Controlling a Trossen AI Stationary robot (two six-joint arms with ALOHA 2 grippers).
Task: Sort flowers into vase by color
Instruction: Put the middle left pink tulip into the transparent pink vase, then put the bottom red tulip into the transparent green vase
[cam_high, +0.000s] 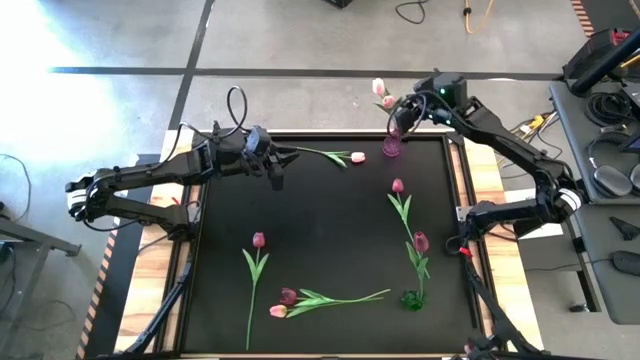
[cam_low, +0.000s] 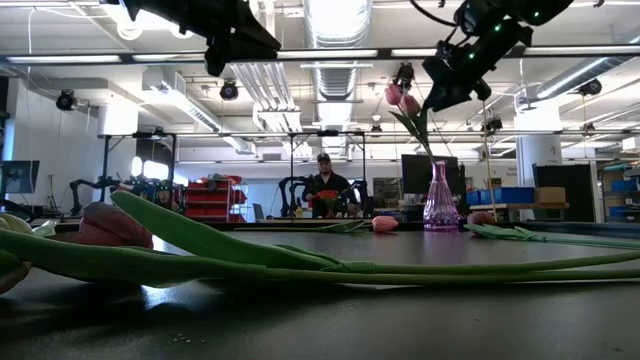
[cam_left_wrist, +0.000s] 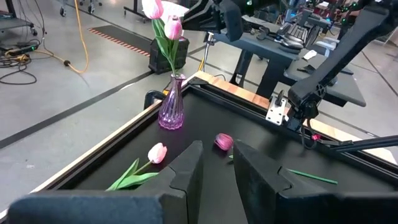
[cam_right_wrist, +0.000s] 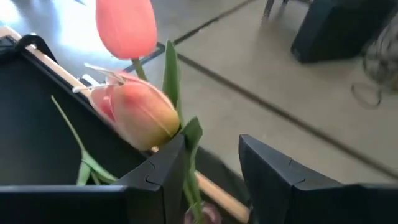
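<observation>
A purple glass vase (cam_high: 391, 146) stands at the mat's far right corner with two pale pink tulips (cam_left_wrist: 163, 18) upright in it. My right gripper (cam_right_wrist: 211, 171) hovers open above the vase, its fingers on either side of a tulip stem (cam_right_wrist: 191, 180). My left gripper (cam_high: 277, 175) hangs open and empty above the mat's far left part. One pink tulip (cam_high: 357, 157) lies flat near the vase. Several dark magenta tulips (cam_high: 421, 242) and one more pink one (cam_high: 278, 311) lie across the mat. A green vase (cam_high: 412, 298) stands near the right front. My right gripper has a tulip's stem and leaf (cam_right_wrist: 189, 134) lying close along the inner side of one finger (cam_right_wrist: 165, 165), just below the pink head. Whether it touches there, I cannot tell. The other finger stands apart from the stem.
The black mat (cam_high: 330, 225) has a raised frame along its edges. A dark tulip (cam_left_wrist: 224, 142) lies just ahead of my left gripper. A stem and leaves (cam_low: 300, 262) lie close before the low camera. A person (cam_low: 323, 190) sits far behind the table.
</observation>
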